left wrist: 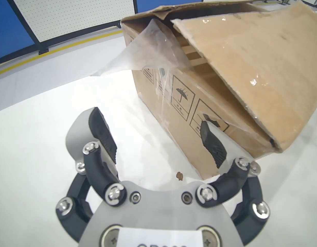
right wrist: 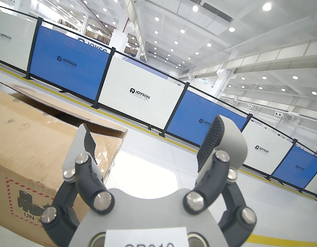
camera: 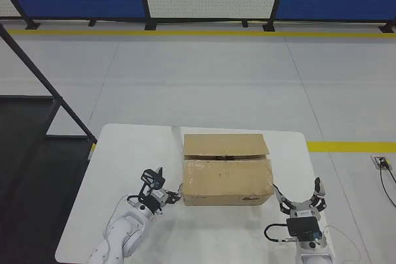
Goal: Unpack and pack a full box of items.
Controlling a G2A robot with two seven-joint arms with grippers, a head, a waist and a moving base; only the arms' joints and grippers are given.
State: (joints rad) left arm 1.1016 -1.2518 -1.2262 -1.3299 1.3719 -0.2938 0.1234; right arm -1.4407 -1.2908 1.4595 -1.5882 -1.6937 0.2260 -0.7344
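Standing on the white table point(camera: 129, 148), the cardboard box point(camera: 226, 183) – whereabouts exactly?

— In the far half, a little right of centre, long side facing the robot, between the two arms.

Is it shut?

— Not quite. The far flap point(camera: 224, 143) is lifted open along the far side. The near flap point(left wrist: 251, 60) lies slanted over the top, its free edge raised, and a dark gap shows between the two. Through the opening at the left end I see pale cardboard layers inside; what they are I cannot tell.

And that clear stuff?

— A strip of clear tape point(left wrist: 150, 50), peeled loose from the box's left end. It hangs outward from the top edge and runs down over the printed symbols there.

The left gripper point(left wrist: 150, 119)?

— Released, jaws spread wide, grasping nothing. It sits low over the table just beside the box's left end, near the front corner. One finger pad point(left wrist: 212, 142) overlaps that end in the wrist view; whether it touches I cannot tell.

The right gripper point(right wrist: 151, 123)?

— Also spread open and empty, just beside the box's right front corner, pointing up and away past the box.

Anything smaller?

— A tiny brown scrap point(left wrist: 179, 176) on the table, between the left gripper's fingers and close to the box's end.
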